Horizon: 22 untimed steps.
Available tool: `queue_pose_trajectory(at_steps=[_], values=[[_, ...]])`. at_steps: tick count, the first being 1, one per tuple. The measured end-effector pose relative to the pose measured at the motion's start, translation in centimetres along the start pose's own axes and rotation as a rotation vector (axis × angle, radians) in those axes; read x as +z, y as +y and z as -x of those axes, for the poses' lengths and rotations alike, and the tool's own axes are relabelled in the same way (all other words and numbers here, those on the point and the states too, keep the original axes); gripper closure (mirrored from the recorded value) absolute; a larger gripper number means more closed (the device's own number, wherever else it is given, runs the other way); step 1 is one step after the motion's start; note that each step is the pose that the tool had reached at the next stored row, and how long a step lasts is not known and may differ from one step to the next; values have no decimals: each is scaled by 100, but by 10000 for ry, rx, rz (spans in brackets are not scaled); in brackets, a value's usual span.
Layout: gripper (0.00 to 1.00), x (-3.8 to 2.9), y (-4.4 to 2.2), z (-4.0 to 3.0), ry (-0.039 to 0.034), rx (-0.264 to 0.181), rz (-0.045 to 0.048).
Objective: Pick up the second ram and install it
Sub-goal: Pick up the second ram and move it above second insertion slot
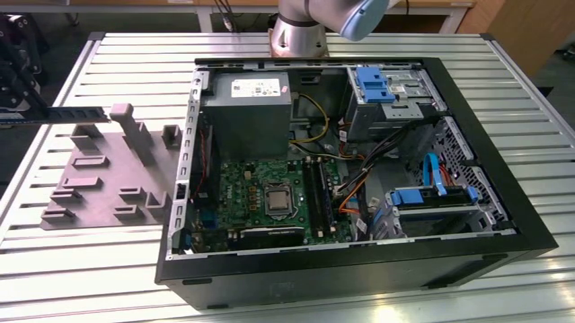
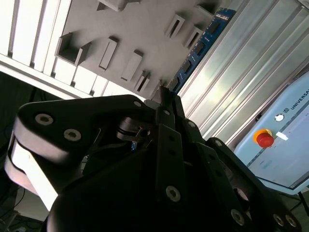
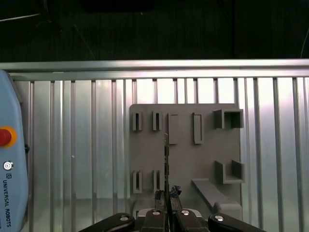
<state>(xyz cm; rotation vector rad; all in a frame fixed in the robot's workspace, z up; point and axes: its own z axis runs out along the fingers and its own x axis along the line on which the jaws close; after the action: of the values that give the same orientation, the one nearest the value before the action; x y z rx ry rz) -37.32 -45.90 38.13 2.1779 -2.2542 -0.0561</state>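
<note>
The second ram (image 1: pixel 77 114) is a thin stick held level above the far corner of the grey holder plate (image 1: pixel 99 182), at the exterior view's left. My gripper (image 1: pixel 23 111) is shut on one end of it, at the table's edge. In the second wrist view the ram (image 2: pixel 199 44) shows blue, reaching out from the dark fingertips (image 2: pixel 163 99) over the plate. The first wrist view shows the ram (image 3: pixel 166 154) edge-on, rising from the gripper (image 3: pixel 167 197). The motherboard (image 1: pixel 260 195) with its long black slots (image 1: pixel 314 192) lies inside the open computer case (image 1: pixel 359 269), well away from the gripper.
The holder plate carries several raised brackets and a tall post (image 1: pixel 126 124). In the case sit a power supply (image 1: pixel 247 108), blue drive-bay clips (image 1: pixel 373 84) and loose cables (image 1: pixel 359 182). The arm's base (image 1: pixel 301 30) stands behind the case. A control pendant (image 3: pixel 9 159) lies on the slatted table.
</note>
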Motion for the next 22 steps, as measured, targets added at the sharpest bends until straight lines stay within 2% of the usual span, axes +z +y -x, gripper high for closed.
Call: queue_pose_trajectory(at_steps=[1, 4, 10, 18, 22], values=[[86, 0, -30, 1, 0, 1, -1], [86, -14, -31, 2, 5, 3, 1], [86, -115, -31, 4, 2, 1, -1], [86, -120, -33, 4, 3, 2, 0], [86, -121, -55, 5, 4, 1, 0]])
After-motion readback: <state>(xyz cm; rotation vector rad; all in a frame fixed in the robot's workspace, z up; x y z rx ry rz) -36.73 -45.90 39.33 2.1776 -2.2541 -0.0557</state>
